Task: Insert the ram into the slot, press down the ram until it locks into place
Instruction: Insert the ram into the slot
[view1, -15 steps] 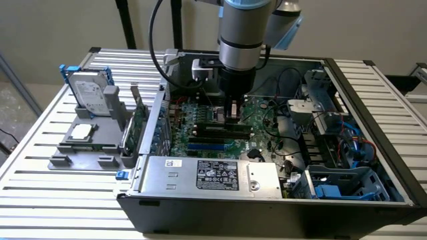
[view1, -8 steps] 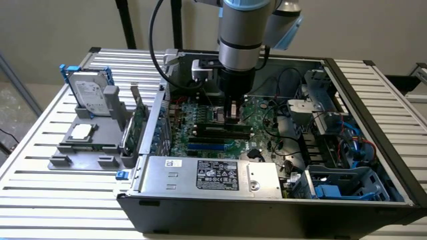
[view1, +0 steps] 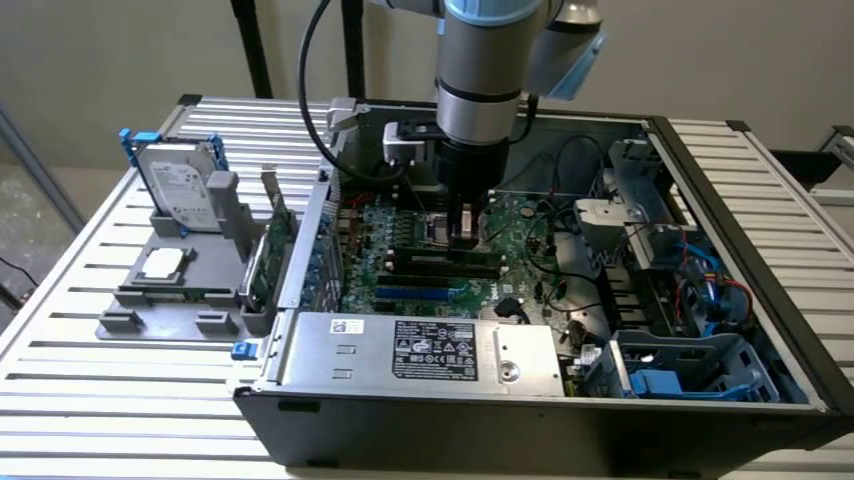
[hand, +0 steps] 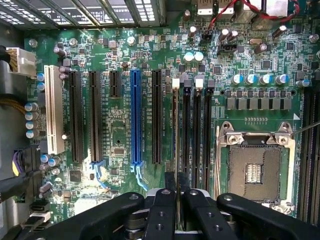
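Standing on a slatted table (view1: 80, 330), the open computer case (view1: 534, 420) frames fingers (hand: 161, 212) clamped on the ram (hand: 174, 135).

The ram (hand: 175, 140) was a thin green stick, seen edge-on, standing upright on its long edge in the slot (hand: 175, 86). My gripper (hand: 176, 184) was pinched on its top edge near one end. The slot was a long, narrow black socket with a white latch at the end away from my gripper. It was the outermost of four parallel ones, just beside a black expansion slot (hand: 156, 117). I could not tell whether the latches were closed.
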